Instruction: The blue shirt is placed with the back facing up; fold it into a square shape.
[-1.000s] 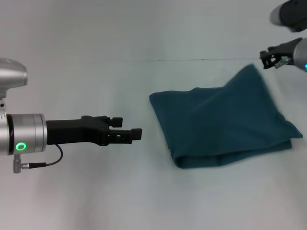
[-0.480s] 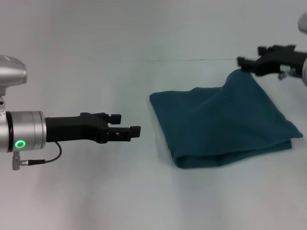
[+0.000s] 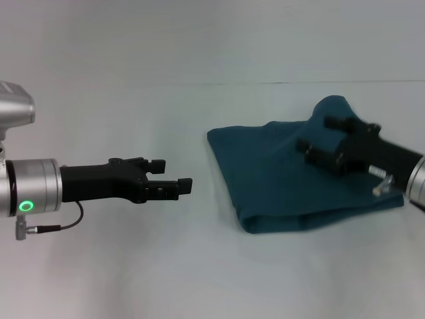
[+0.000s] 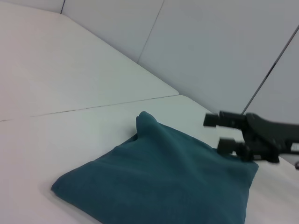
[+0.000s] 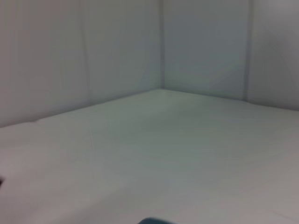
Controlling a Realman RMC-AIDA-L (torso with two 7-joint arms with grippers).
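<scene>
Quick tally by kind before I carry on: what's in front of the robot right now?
Blue shirt, folded on the white table: 1
Pincers, left pincer open beside the shirt, right pincer open above it: 2
Total: 3

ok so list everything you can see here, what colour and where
blue shirt: one, dark teal-blue, folded into a rough square, lying right of centre on the table, far right corner peaked up
table: one, white, under everything
wall panels: pale grey, behind the table
left gripper: one, black, hovering over bare table left of the shirt, jaws fully open, holding nothing
right gripper: one, black, over the shirt's right part, jaws open, not gripping the cloth
</scene>
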